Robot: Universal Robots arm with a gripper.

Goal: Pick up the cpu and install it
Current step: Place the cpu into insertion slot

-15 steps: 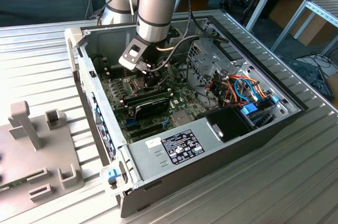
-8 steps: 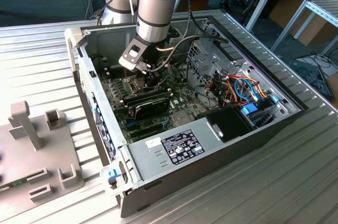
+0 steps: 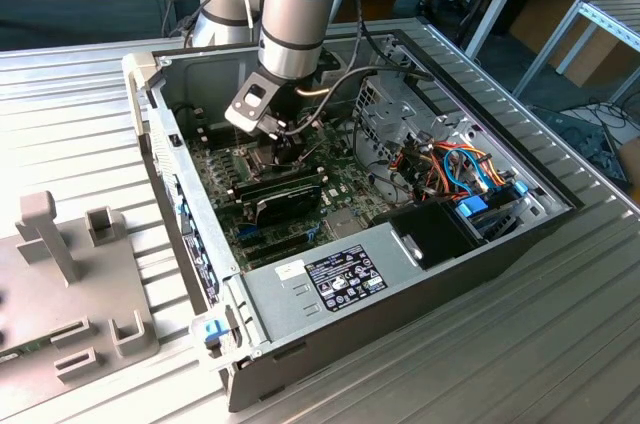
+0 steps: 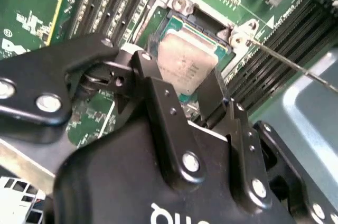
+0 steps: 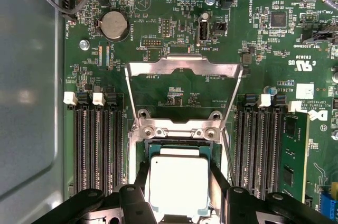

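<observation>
Within the claw (image 4: 179, 76) — clamped on the cpu (image 5: 178, 182) by two edges — hold it level and square to the socket (image 5: 158, 149) just beneath; no tilt, no force.

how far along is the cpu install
Done: the cpu is picked up and brought to the motherboard. In hand: the pincer grips it by two edges right at the socket; whether it is fully seated, I cannot tell. Left: the hinged frame lies open, not clamped down.
</observation>
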